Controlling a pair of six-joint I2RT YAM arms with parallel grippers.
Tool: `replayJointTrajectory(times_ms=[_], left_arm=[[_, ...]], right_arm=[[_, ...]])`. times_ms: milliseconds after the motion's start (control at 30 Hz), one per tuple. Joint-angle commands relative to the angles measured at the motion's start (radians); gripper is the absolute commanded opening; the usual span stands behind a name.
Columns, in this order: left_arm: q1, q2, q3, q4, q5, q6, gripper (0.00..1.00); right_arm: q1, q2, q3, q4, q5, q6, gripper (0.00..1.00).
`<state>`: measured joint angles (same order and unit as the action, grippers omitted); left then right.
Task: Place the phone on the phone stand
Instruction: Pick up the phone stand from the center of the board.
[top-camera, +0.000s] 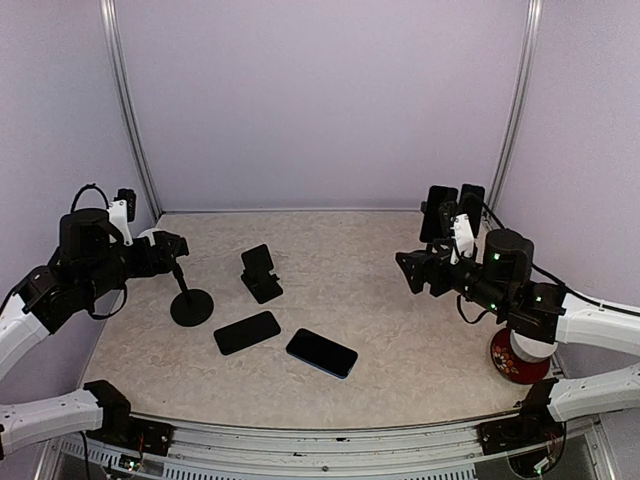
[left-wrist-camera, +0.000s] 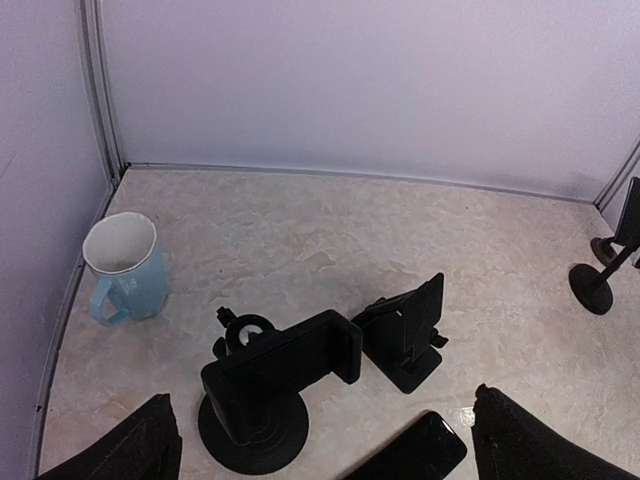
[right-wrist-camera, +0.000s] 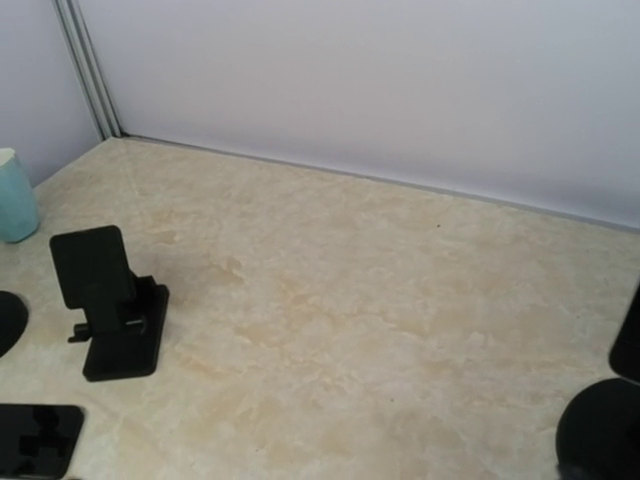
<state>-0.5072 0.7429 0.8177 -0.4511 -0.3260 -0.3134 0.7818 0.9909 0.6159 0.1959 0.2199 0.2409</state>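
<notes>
Phone (top-camera: 246, 332) lies flat on counter (top-camera: 410, 345) just in front of stand (top-camera: 260, 273), long axis roughly crosswise, nearer spread left gripper (top-camera: 176, 250); right gripper (top-camera: 408, 270) likewise spread.

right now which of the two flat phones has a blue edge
The blue-edged phone is the one lying farther from the round-base stand. The black phone, lying between them, shows no blue.
</notes>
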Motion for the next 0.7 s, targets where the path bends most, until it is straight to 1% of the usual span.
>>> replayJointTrajectory(times_ms=[0, 100, 200, 233, 300, 400, 567, 667], left_arm=[[0.090, 0.000, -0.055, 0.040, 0.181, 0.016, 0.99], [0.195, 0.012, -0.103, 0.099, 0.342, 0.046, 0.99], [0.333, 0.011, -0.143, 0.168, 0.510, 0.044, 0.99], [0.370, 0.015, -0.148, 0.183, 0.569, 0.039, 0.98], [0.422, 0.028, -0.154, 0.205, 0.645, 0.037, 0.94], [0.464, 0.042, -0.162, 0.225, 0.695, 0.046, 0.86], [0.468, 0.058, -0.154, 0.236, 0.707, 0.064, 0.80], [0.470, 0.066, -0.153, 0.231, 0.706, 0.067, 0.70]], right_arm=[[-0.014, 0.015, 0.033, 0.015, -0.017, 0.001, 1.00], [-0.015, 0.004, 0.023, 0.017, -0.019, -0.002, 1.00], [-0.019, -0.006, 0.015, 0.017, -0.018, -0.004, 1.00], [-0.020, -0.008, 0.021, 0.003, -0.017, 0.002, 1.00], [-0.021, -0.017, 0.020, -0.002, -0.021, 0.003, 1.00], [-0.022, -0.029, 0.003, 0.011, -0.019, -0.003, 1.00], [-0.023, -0.032, 0.006, 0.008, -0.031, 0.006, 1.00], [-0.023, -0.026, 0.012, 0.000, -0.033, 0.002, 1.00]])
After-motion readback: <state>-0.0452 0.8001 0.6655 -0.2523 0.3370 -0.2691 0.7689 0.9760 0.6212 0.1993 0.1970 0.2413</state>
